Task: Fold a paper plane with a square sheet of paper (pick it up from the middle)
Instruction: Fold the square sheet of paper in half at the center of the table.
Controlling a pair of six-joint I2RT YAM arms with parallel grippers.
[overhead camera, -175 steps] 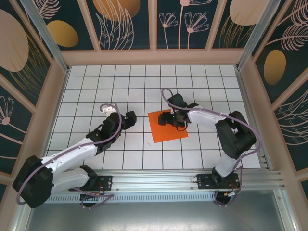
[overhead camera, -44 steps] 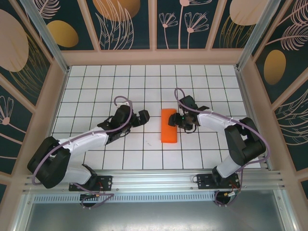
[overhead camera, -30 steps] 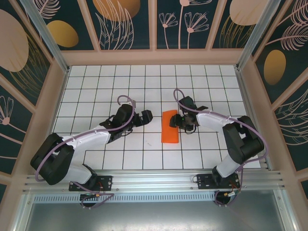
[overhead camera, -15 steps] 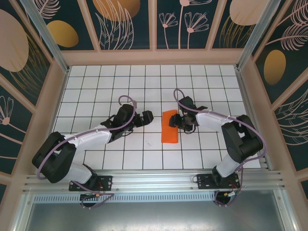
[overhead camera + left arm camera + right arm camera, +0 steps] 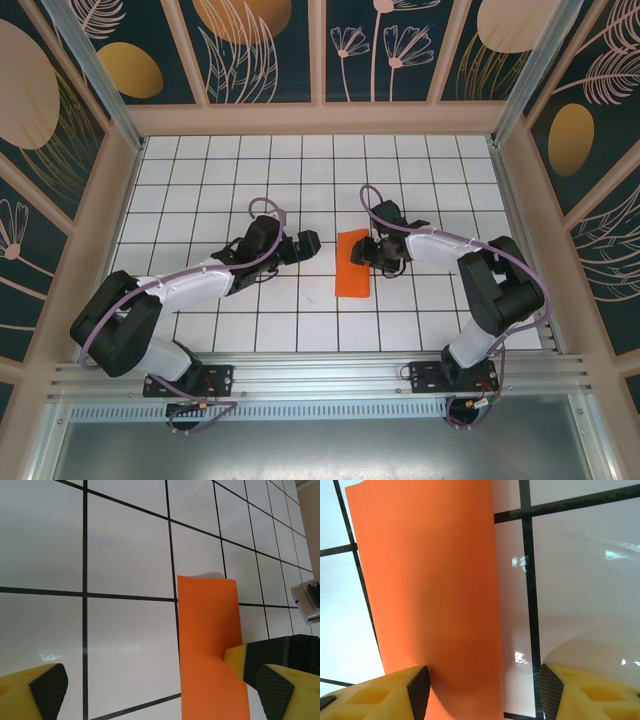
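The square sheet of paper (image 5: 352, 275) lies on the white tiles as a narrow bright orange strip, folded in half lengthwise. My right gripper (image 5: 364, 250) is low over its upper right part, open. In the right wrist view one of its fingertips (image 5: 418, 687) rests on the paper (image 5: 430, 595) and the other stands on the bare tile to the right, with the paper's long edge between them (image 5: 485, 687). My left gripper (image 5: 307, 243) is wide open just left of the strip, apart from it. The left wrist view shows the paper (image 5: 207, 630) ahead of its open jaws (image 5: 160, 690).
The white gridded table (image 5: 200, 180) is boxed in by wooden-framed patterned walls (image 5: 320, 118) at the back and both sides. An aluminium rail (image 5: 320, 375) runs along the near edge, where both arm bases are bolted.
Since the earliest frame the flat square has become a narrow folded strip. Over the last second the left gripper has crept a little right toward it; the right gripper has hardly moved.
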